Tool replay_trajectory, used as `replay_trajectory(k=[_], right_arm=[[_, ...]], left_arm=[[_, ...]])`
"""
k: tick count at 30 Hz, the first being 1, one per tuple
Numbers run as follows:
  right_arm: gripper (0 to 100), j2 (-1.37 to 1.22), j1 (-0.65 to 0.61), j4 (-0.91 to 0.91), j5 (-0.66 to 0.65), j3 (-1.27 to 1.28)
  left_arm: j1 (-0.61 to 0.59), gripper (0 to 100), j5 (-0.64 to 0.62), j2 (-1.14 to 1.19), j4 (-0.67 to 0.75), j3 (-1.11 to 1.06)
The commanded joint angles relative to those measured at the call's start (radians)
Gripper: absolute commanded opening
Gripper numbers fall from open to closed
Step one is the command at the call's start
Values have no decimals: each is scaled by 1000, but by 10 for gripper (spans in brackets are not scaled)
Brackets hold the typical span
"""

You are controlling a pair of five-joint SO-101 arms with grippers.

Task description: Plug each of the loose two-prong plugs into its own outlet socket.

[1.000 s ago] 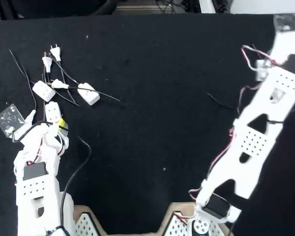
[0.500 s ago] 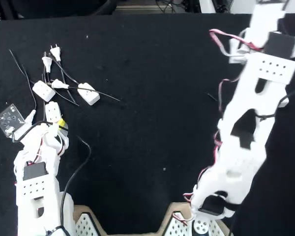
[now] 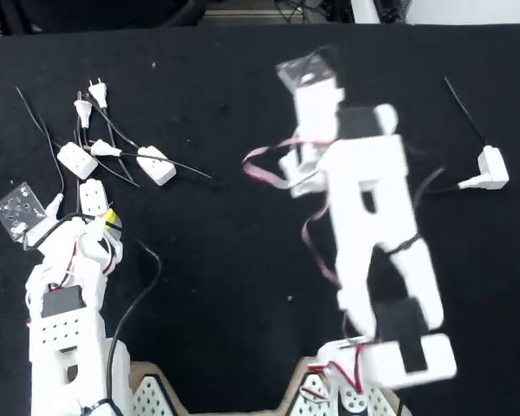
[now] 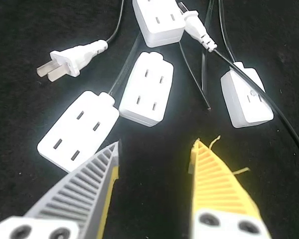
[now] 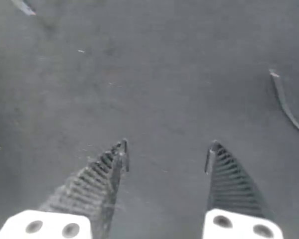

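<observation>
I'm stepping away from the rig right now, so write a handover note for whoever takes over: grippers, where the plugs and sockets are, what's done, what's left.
Left gripper: open, empty, hovering just short of two sockets lying side by side.
Right gripper: open, empty, over bare black table.
Things: loose plug with bare prongs beside those sockets; two more plugs at the cluster's far end; a joined plug and socket alone on the right side of the table.
Done: one plug visibly seated.
Left: the rest of the plugging.

No legible text, labels or numbers anywhere.
</observation>
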State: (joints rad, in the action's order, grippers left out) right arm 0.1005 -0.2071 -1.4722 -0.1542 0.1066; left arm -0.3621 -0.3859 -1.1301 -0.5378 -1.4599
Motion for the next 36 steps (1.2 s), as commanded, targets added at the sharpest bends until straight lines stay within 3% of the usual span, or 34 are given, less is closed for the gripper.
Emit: replay_trajectory(k=[1,8,13,21,26,36], right_arm=[[227,125,-115,203,77,199],[227,288,-244,750,123,710],[223,334,-241,1034,115,928],[223,329,-239,1059,115,944],[223,328,-242,1059,115,944],[223,332,-244,1056,114,949]], left_arm=[[7,235,-2,-14,17,45],[8,235,92,-14,17,51],[-5,235,181,-14,58,102],[-22,235,359,-3,330,81],[-21,235,387,-2,532,-2],[-28,235,385,170,282,165]])
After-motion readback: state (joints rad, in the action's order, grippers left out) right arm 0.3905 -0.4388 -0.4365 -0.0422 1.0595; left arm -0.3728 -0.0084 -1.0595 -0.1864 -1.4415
